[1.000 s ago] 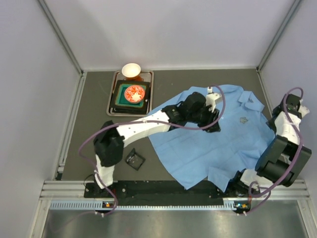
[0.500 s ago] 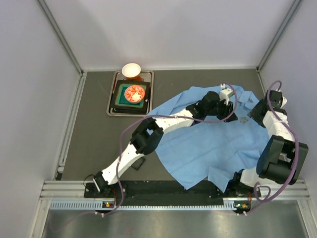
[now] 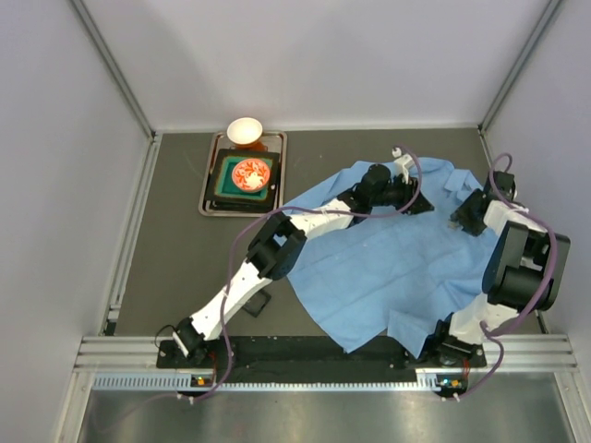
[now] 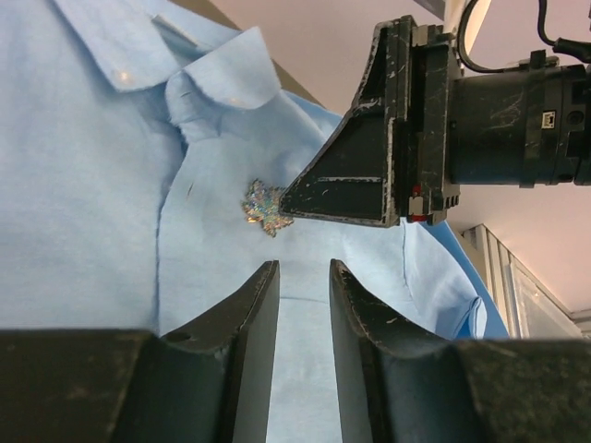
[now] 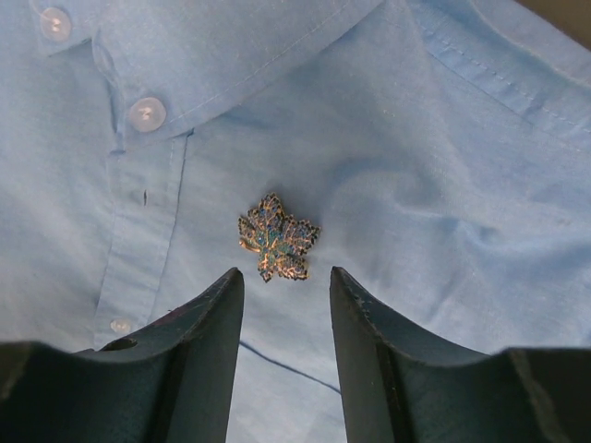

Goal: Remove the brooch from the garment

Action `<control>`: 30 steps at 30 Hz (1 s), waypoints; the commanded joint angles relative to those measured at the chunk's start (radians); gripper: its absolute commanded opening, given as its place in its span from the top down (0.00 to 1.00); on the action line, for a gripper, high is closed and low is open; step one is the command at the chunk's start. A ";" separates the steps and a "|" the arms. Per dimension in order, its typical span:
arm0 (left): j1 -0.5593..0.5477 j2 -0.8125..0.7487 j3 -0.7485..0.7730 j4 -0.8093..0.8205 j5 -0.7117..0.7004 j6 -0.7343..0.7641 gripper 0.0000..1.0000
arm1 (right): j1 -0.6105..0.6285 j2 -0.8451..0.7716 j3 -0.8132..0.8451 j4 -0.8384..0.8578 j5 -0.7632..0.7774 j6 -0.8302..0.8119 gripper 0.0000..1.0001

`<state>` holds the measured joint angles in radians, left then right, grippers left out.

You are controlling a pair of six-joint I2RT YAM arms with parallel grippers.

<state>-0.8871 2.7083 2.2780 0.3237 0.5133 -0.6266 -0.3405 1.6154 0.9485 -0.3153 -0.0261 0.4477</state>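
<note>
The garment (image 3: 388,268) is a light blue collared shirt spread on the dark table, and it fills the left wrist view (image 4: 111,166) and the right wrist view (image 5: 443,166). The brooch (image 5: 277,238) is a small gold-and-blue leaf pinned below the collar beside the button placket; it also shows in the left wrist view (image 4: 266,208). My right gripper (image 5: 283,277) is open, its tips just short of the brooch, one on each side. From above, my right gripper (image 3: 462,218) partly hides the brooch. My left gripper (image 4: 303,277) is slightly open and empty over the shirt, a little short of the brooch, near the collar (image 3: 417,205).
A metal tray (image 3: 211,189) at the back left holds a green box with a red dish (image 3: 249,173), with a white bowl (image 3: 245,131) behind it. A small dark box (image 3: 259,303) lies partly hidden under my left arm. Walls close in on both sides.
My left arm has stretched out from the shirt's middle toward the collar. My right gripper has swung in from the right wall onto the shirt over the brooch.
</note>
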 commanded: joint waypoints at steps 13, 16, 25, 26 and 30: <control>-0.026 -0.056 -0.015 -0.095 0.022 0.151 0.66 | 0.012 0.142 0.101 0.051 0.029 0.006 0.52; -0.027 -0.059 -0.018 -0.100 0.021 0.159 0.66 | 0.035 0.155 0.102 0.051 -0.009 0.013 0.54; -0.029 -0.067 -0.017 -0.152 -0.022 0.238 0.65 | 0.060 0.135 0.069 0.056 -0.100 0.042 0.63; -0.029 -0.068 -0.017 -0.159 -0.027 0.245 0.65 | 0.060 0.133 0.068 0.055 -0.109 0.043 0.64; -0.029 -0.065 -0.015 -0.166 -0.042 0.268 0.65 | 0.060 0.107 0.058 0.055 -0.103 0.037 0.62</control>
<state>-0.9161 2.7243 2.2642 0.1535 0.4950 -0.4126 -0.2947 1.7477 1.0222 -0.2687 -0.0898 0.4747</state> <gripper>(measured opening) 0.351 0.376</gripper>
